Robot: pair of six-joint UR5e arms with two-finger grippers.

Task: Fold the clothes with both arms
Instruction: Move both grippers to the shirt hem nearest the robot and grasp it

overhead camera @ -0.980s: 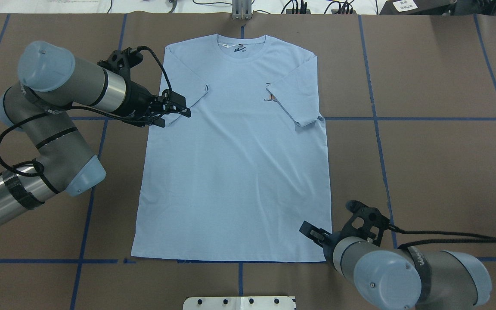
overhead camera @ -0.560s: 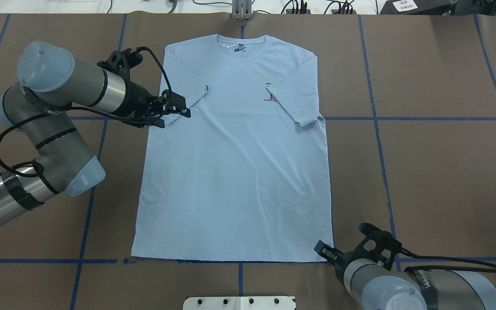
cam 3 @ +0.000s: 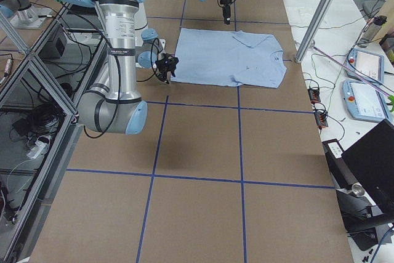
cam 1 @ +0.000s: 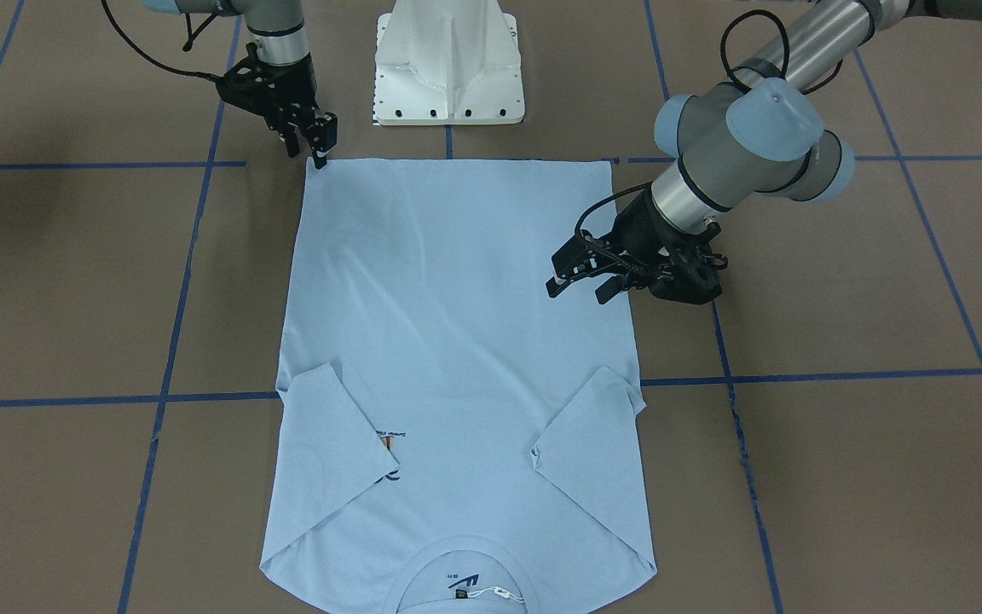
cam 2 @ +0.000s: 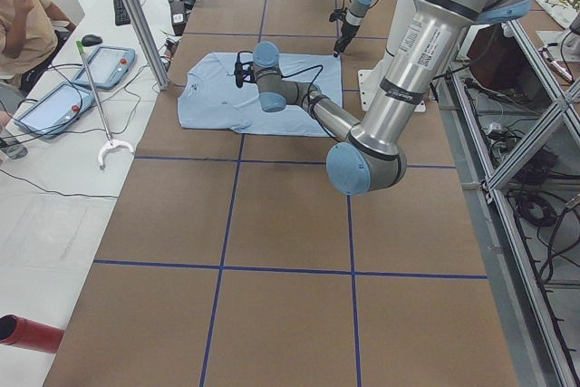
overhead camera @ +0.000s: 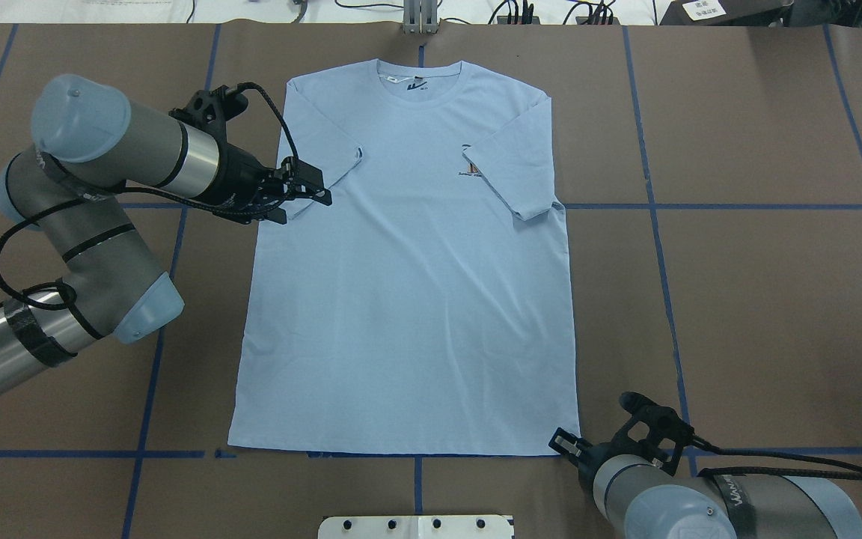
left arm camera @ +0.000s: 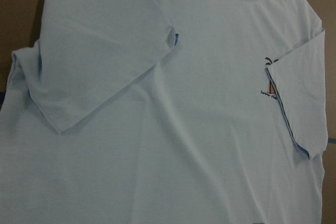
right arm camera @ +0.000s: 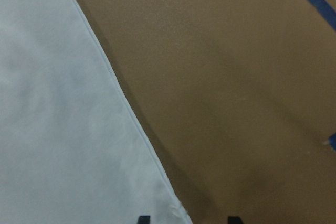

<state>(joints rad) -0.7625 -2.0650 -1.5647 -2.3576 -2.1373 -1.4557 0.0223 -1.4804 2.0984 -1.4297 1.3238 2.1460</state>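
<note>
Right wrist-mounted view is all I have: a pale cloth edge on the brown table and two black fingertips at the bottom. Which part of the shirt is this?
Observer: The right gripper is at the t-shirt's bottom hem corner on the robot's right, near the white pedestal.
Operator: Are the sleeves folded?
Observer: Both sleeves lie folded in over the chest.
Operator: And the other arm?
Observer: The left gripper is open, over the t-shirt's opposite side edge near the folded sleeve.
</note>
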